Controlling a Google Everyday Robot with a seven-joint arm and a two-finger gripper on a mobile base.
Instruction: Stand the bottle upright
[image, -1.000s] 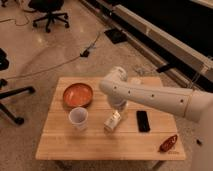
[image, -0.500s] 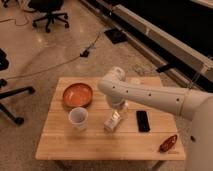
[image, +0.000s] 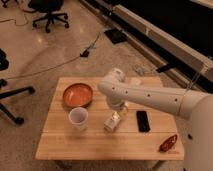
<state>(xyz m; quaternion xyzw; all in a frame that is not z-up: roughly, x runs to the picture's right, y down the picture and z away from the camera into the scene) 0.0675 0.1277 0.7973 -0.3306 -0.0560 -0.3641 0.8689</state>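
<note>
Jaws over bottle (image: 113, 121), grip unclear; bottle on side, long axis diag, near-left to far-right

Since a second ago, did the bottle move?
No. The bottle is in the same spot between cup and phone; the gripper is just above it.

Tool (image: 120, 111) by pale plastic bottle (image: 112, 122) on matt wooden table (image: 100, 145).

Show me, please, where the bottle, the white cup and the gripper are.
bottle (image: 112, 122): camera view, middle of its pale body.
white cup (image: 78, 125): camera view, its outer wall.
gripper (image: 121, 110): camera view, arm's tip, right above the bottle.
</note>
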